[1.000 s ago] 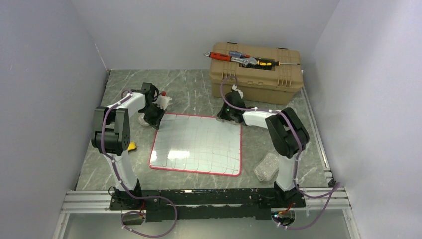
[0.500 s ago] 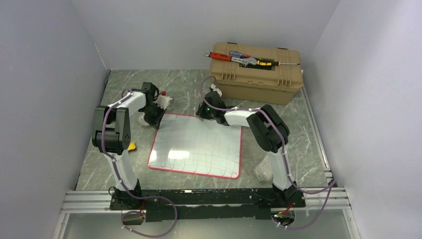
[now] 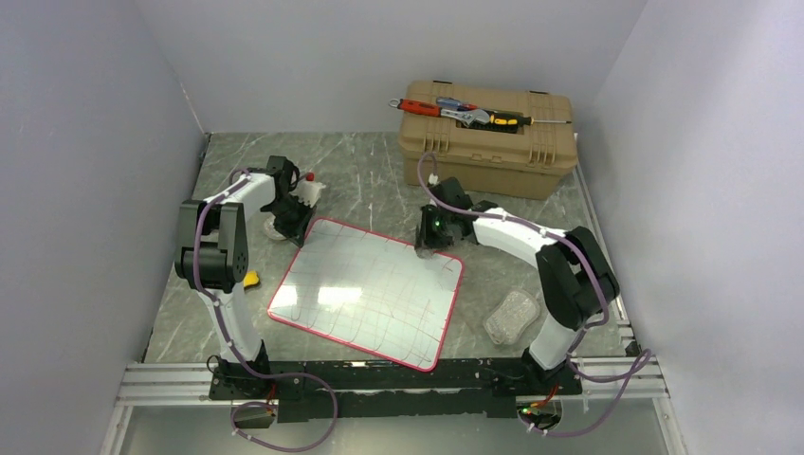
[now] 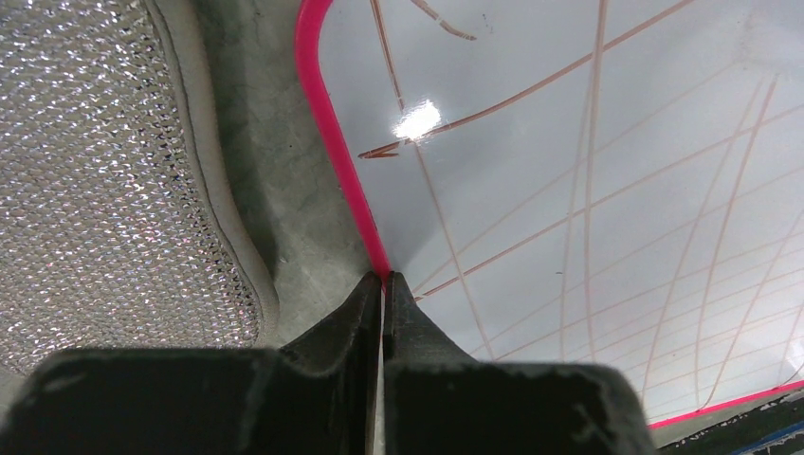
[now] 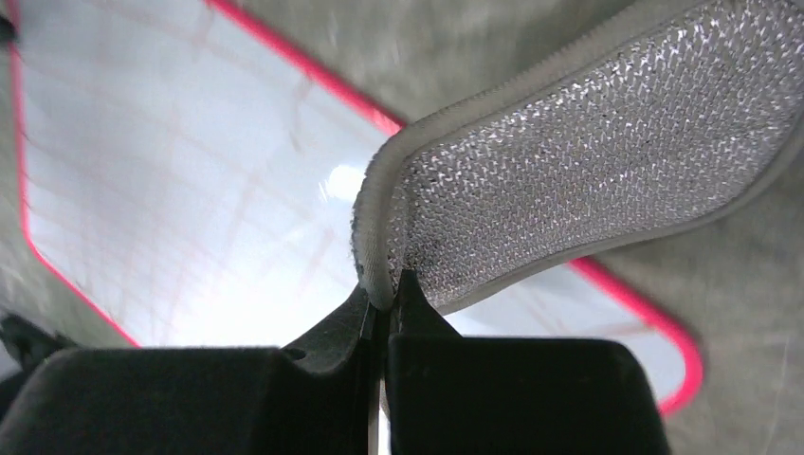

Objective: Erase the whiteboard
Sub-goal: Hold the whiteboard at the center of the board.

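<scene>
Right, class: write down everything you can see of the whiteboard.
The whiteboard is a large flat rectangle, glossy white with glare spots, edged by a thin red rim with rounded corners. Thin reddish-brown pen lines cross it in a loose grid. It lies flat on the grey marbled table, askew to its edges. The left pincer is shut on its rim near the far left corner. The right pincer holds a silvery mesh cloth over the far right corner; contact is unclear.

Lying askew mid-surface on grey marbled table [image 3: 360, 166]: red-rimmed whiteboard [image 3: 365, 289]. Standing at far right corner: tan toolbox [image 3: 488, 142]. Resting near right, beside the board: silvery mesh pad [image 3: 509, 316]. Peeking out at left: small yellow item [image 3: 250, 280].
</scene>
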